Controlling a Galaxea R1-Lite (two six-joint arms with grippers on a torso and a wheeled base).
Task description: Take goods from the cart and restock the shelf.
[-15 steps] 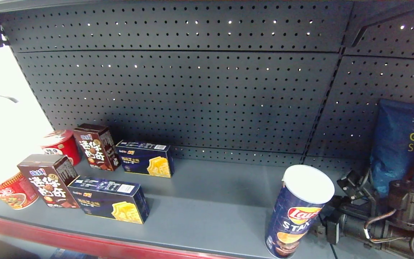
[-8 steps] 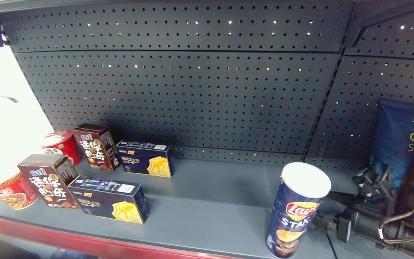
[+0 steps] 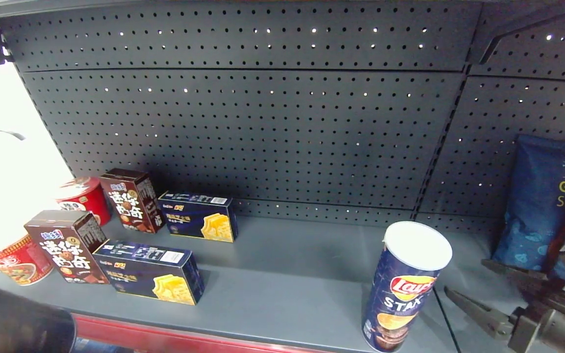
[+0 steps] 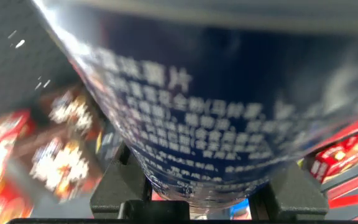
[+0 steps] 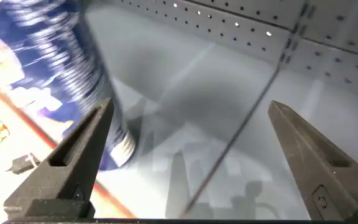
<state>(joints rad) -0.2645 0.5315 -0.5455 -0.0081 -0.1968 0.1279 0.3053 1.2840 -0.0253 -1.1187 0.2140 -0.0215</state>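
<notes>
The shelf (image 3: 287, 279) carries a blue bag (image 3: 540, 196) at its right end. A chip can (image 3: 402, 289) stands upright near the shelf's front edge, left of the bag. The right hand (image 3: 465, 277) is just right of this can, fingers spread apart. The left hand (image 4: 207, 190) is clamped on a second can (image 4: 216, 106), dark blue.

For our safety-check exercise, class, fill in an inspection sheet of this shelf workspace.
Surface: grey shelf, red front edge.
Job's things: standing canister upright near the front; held canister in the left claw.
Clutter: brown boxes, blue boxes, red cups at the left; blue bag at the right.
Grippers: left claw shut on held canister; right claw open, beside the standing canister, apart from it.
Cables: nothing seen.
Surroundings: perforated back panel.
</notes>
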